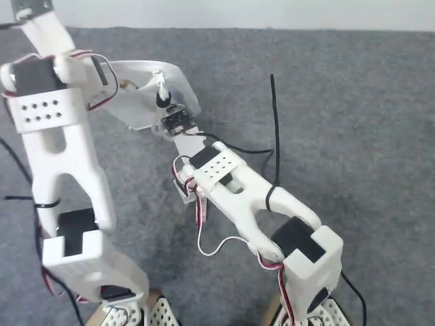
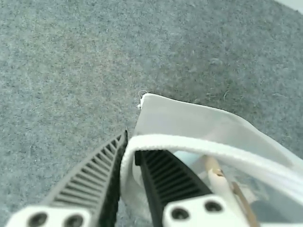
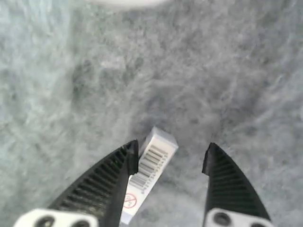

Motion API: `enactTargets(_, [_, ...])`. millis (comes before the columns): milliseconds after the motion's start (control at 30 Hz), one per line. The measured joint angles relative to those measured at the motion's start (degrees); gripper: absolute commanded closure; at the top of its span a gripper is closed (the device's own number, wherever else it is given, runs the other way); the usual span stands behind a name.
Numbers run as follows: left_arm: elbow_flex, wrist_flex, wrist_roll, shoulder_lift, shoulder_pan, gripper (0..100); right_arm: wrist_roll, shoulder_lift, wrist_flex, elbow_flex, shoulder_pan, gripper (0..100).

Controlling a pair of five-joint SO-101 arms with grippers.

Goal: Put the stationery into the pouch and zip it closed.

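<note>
1. High view: your left arm stands tall and bends over to the pouch, which it holds up above the carpet. Your right arm stretches low and forward, with its wrist tipped down near the pouch. The small white piece under that wrist may be the box, but I cannot be sure.

2. Left wrist view: your left claw pinches the pouch by its white rim, and the mouth gapes beside it. Pens lie inside. Hold that pinch firm and the rim lifted, so that the mouth is wide when the next piece comes.

3. Right wrist view: your right claw is spread and points down at the carpet. The box lies there against one finger, or just beside it, well off centre. I judge that the step in hand is picking up this box. Close the claw across the narrow sides. Closing from here would likely grip the box.
</note>
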Motion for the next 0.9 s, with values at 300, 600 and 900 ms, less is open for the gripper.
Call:
enactTargets(300, [0.0, 0.0, 0.0, 0.0, 0.0, 99, -0.44, 4.04, 0.0, -1.32, -0.79, 90.8])
enactTargets(600, [0.0, 0.0, 0.0, 0.0, 0.0, 99, -0.44, 6.51, 8.35, -8.44, -1.49, 98.7])
enactTargets(900, [0.0, 0.0, 0.0, 0.0, 0.0, 99, -0.26, 6.51, 23.56, -20.22, -1.32, 99.2])
